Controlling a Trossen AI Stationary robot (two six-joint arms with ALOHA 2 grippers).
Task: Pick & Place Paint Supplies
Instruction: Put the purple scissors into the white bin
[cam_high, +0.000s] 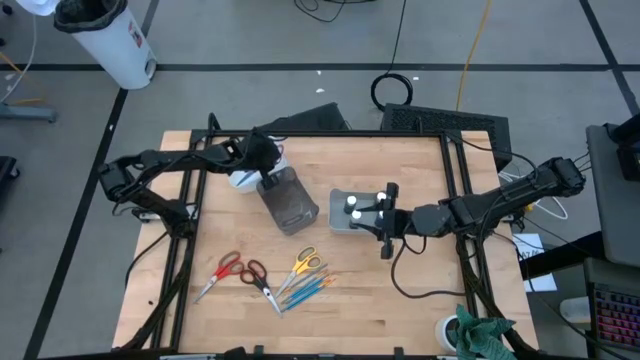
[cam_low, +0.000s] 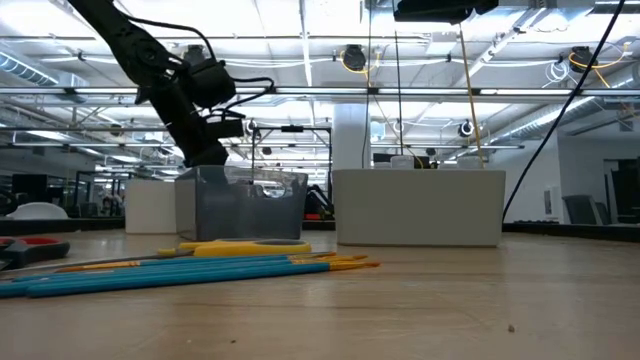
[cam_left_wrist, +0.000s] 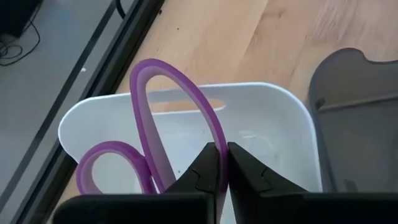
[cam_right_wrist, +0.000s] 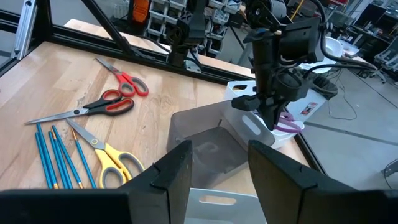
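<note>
Your left tool (cam_left_wrist: 222, 163) is clenched on the purple-handled plastic scissors (cam_left_wrist: 155, 124), holding them right over the white tub (cam_left_wrist: 273, 118) so they drop inside. The right tool (cam_right_wrist: 217, 163) waits beside that tub, fingers apart (holding nothing).

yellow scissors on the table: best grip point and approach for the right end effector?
Judgement: take the yellow scissors from straight above, across the narrow stretch where blades meet handles. They lie flat on the table, so only a top-down pinch fits. The blue brushes lie close alongside, so set the fingers carefully. The right end effector, jaws part open, hovers over the white bin.
</note>
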